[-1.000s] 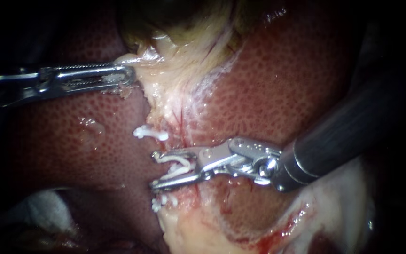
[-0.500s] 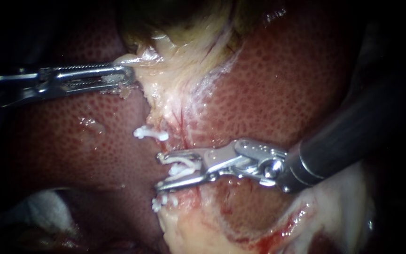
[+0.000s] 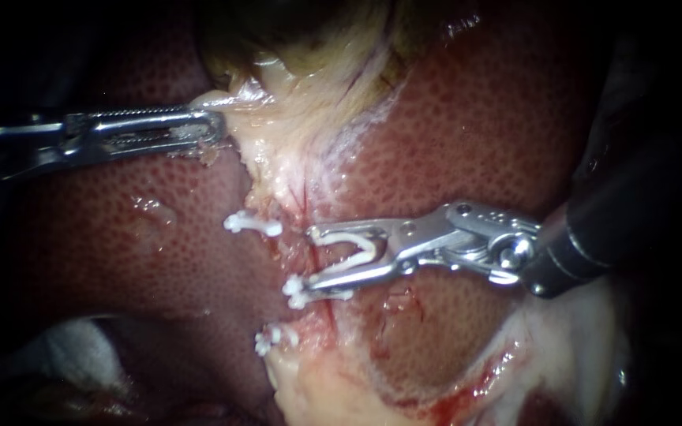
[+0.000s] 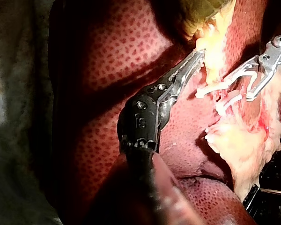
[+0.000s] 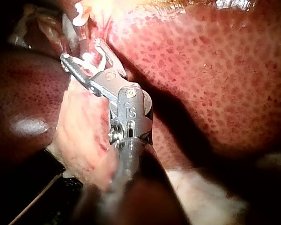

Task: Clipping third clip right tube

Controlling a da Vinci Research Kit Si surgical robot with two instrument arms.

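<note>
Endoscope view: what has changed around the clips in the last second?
The right instrument drew back toward the right, off the tube, carrying its loaded clip between the jaws. The middle clip, earlier between those jaws, now lies at the lower jaw's tip. Unchanged: left instrument gripping pale tissue, upper clip, lower clip.

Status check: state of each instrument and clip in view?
Left instrument: jaws shut on pale tissue.
Right instrument: jaws spread wide, holding the open clip between them.
Open clip: not closed.
Upper clip: closed.
Lower clip: closed.
</note>
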